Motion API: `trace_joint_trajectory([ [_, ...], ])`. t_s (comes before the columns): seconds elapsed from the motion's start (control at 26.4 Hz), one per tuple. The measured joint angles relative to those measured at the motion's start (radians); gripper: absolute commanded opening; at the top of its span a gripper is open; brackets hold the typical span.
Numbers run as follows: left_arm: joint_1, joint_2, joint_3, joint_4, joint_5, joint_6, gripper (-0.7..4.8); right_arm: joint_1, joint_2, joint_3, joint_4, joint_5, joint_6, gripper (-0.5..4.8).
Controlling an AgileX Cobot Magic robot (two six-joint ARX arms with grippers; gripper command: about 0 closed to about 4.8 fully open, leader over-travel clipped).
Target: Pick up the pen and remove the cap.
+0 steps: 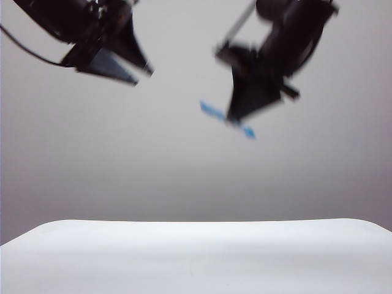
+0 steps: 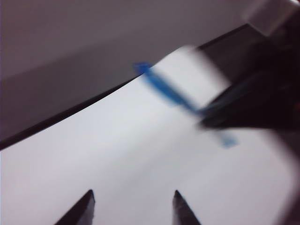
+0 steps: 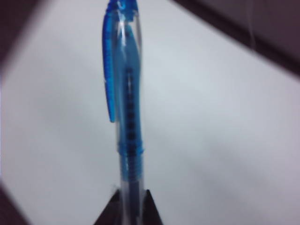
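Observation:
The pen [image 3: 129, 154] has a clear barrel with a blue core, and my right gripper [image 3: 132, 197] is shut on that barrel. The cap [image 3: 121, 56], clear with a blue clip, sits on the pen's end away from the jaws. From outside, the pen [image 1: 214, 112] shows as a blurred blue stick crossing the right gripper [image 1: 237, 117], high above the table. My left gripper [image 1: 142, 75] hangs at the upper left, apart from the pen. Its fingertips [image 2: 89, 199] stand spread with nothing between them. The left wrist view shows the blurred pen [image 2: 164, 88] ahead of them.
A white table [image 1: 196, 257] lies below both raised arms, its far edge [image 2: 70, 112] meeting a plain grey backdrop. The dark right arm [image 2: 262, 98] fills one side of the left wrist view.

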Motion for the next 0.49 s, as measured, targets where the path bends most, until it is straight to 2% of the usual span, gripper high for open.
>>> trace_joint_trajectory([
  [0.08,0.024,0.0,0.0,0.091,0.157,-0.098,2.89,0.0,-0.064,0.027,-0.008,-0.057,0.0,-0.06],
  [0.15,0.041,0.0,0.0,0.18,0.257,-0.186,4.11,0.001,-0.132,0.043,-0.02,-0.092,-0.005,-0.06],
  [0.19,0.049,0.0,0.0,0.28,0.311,-0.259,4.32,0.001,-0.201,0.048,-0.022,-0.114,-0.017,-0.06],
  [0.38,0.048,0.0,0.0,0.581,0.391,-0.422,4.36,0.002,-0.33,0.054,0.059,-0.132,-0.023,-0.06],
  [0.45,0.047,0.0,0.0,0.729,0.409,-0.525,4.36,0.002,-0.346,0.054,0.08,-0.14,-0.023,-0.06],
  [0.49,0.048,-0.002,0.001,0.84,0.412,-0.632,4.35,0.002,-0.347,0.053,0.09,-0.164,-0.022,-0.06],
])
